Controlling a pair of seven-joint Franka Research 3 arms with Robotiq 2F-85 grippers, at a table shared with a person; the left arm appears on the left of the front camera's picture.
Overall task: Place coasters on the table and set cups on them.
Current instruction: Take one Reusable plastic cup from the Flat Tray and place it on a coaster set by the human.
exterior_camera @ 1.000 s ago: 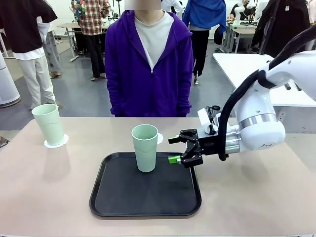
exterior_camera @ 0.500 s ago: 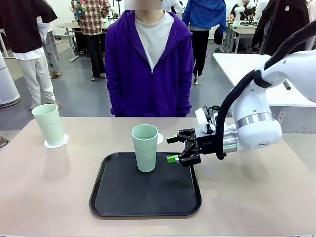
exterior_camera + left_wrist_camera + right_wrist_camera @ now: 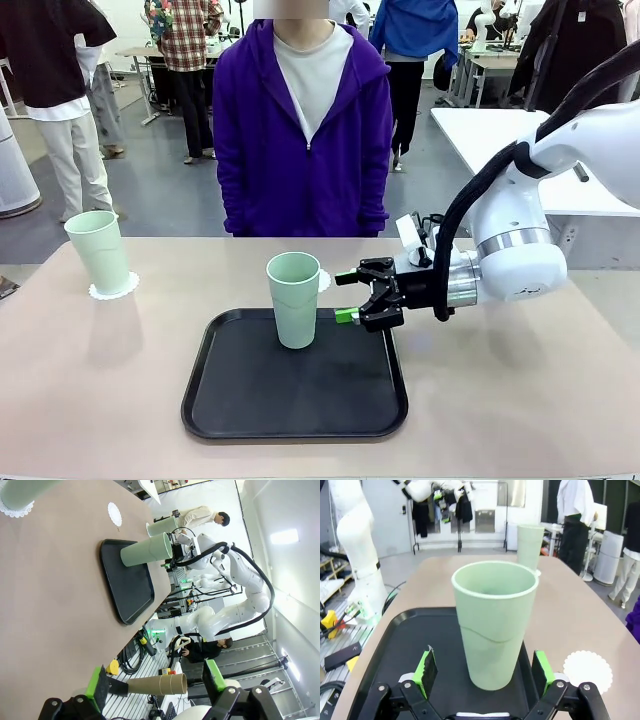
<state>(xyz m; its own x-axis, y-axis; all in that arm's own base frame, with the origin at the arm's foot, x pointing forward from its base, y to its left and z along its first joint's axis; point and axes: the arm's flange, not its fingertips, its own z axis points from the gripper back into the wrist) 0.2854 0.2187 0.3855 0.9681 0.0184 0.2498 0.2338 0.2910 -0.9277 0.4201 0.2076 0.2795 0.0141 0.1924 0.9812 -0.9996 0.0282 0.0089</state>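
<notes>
The right gripper (image 3: 347,297), black with green pads, is hanging with its jaws spread wide just to the right of a tall pale mint-green plastic cup (image 3: 294,299), not touching it. In the right wrist view the two green pads (image 3: 427,670) are standing on either side of that cup (image 3: 494,629) with clear gaps, the cup smooth and carrying no print. The cup is standing upright at the far side of a black rectangular tray (image 3: 296,402) lying mid-table on the tan table (image 3: 520,400). A round white lacy paper coaster (image 3: 587,669) is lying bare on the table just beyond the tray's far edge. At the far left, a second mint-green cup (image 3: 99,251) is sitting on its own white lacy coaster (image 3: 113,290). The left gripper (image 3: 157,685) is hanging open too, holding nothing, well off from the tray. A person in a purple hooded jacket (image 3: 300,130) is standing at the far side.
</notes>
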